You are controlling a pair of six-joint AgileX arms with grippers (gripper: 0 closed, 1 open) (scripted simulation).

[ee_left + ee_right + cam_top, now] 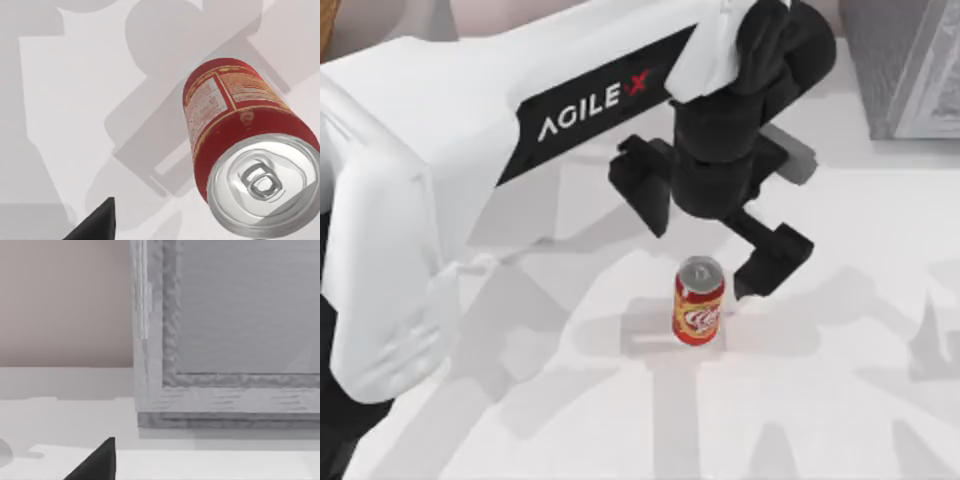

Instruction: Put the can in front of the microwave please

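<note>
Bench (840, 420) surface, white and crossed by shadows, carries one upright can (699, 301) near its middle. Left of the can reaches the big white left arm, whose black left pincer (710, 235) hangs just behind and above the can, jaws spread wide and holding nothing; one finger tip sits just beside the can's right flank, seemingly not touching, while the other stands off to its upper left.

Judging by its look, the can should be light, stiff-walled and smooth, so somewhat slippery on painted metal; it would dent under a hard squeeze. The sensible hold is across the mid-body, below the rim, with the jaws square to the sides so it stays upright.

In the left wrist view the can (235, 125) shows a red body with an orange-yellow band, a panel of small print, and a silver top with a pull tab. The top view adds a white swirl logo on its front.

Right of and behind the can, well apart, stands a grey box (905, 65); the right wrist view shows its framed face (240, 330) up close, with one dark tip of the right pincer at the picture's edge, so I cannot tell how that pincer stands.
</note>
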